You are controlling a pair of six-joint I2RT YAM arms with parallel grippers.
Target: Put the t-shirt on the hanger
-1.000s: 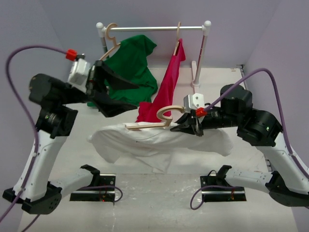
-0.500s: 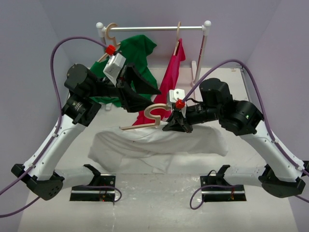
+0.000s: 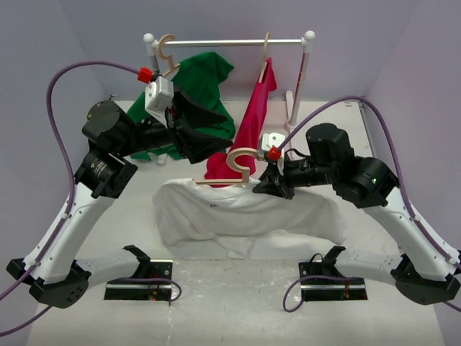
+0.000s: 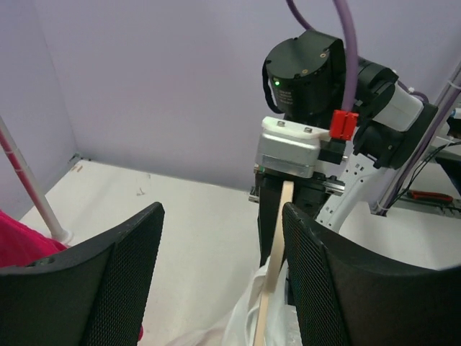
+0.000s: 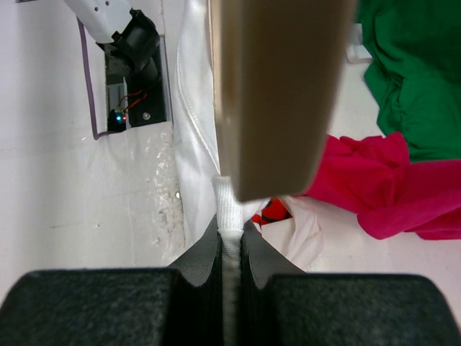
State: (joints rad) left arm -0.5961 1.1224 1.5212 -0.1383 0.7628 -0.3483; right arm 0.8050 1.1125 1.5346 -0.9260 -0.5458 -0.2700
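The white t-shirt (image 3: 245, 216) hangs in the middle of the table, its collar drawn up around a wooden hanger (image 3: 241, 164). My right gripper (image 3: 261, 186) is shut on the ribbed white collar (image 5: 230, 216), just under the hanger's wooden end (image 5: 281, 94). My left gripper (image 3: 229, 143) is open, just left of the hanger's hook and above the shirt. In the left wrist view the hanger's arm (image 4: 276, 249) runs close beside the right finger (image 4: 346, 288), and the left gripper (image 4: 222, 216) holds nothing.
A white clothes rack (image 3: 230, 42) stands at the back. A green shirt (image 3: 194, 86) and a red shirt (image 3: 256, 115) hang from it on wooden hangers. They also show in the right wrist view, green (image 5: 410, 72) and red (image 5: 403, 194). Purple walls enclose the table.
The shirt's left side has shifted right and still drapes from the hanger. The hanger and right gripper shifted slightly right. The left arm drew back to the left.
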